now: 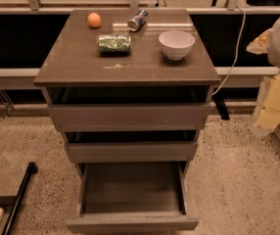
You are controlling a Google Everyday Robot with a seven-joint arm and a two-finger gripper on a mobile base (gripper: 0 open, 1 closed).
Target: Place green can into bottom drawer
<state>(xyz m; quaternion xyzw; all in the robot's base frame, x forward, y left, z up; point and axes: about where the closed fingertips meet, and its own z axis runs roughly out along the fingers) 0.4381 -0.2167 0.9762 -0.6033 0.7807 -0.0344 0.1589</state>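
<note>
Open grey-brown bottom drawer point(130, 223) sits nearest. Above, on the worktop point(71, 62), the green patterned can point(114, 43) lies sideways, long axis left-right. The gripper is at the right edge of the view, open.

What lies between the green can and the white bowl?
Between green can and bowl, only bare cabinet top, in the camera view; the gripper is at the right edge.

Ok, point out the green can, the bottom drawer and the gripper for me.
green can point(114, 43): camera view, middle of its label.
bottom drawer point(132, 189): camera view, bare floor of the open drawer.
gripper: camera view, near the right edge.
</note>
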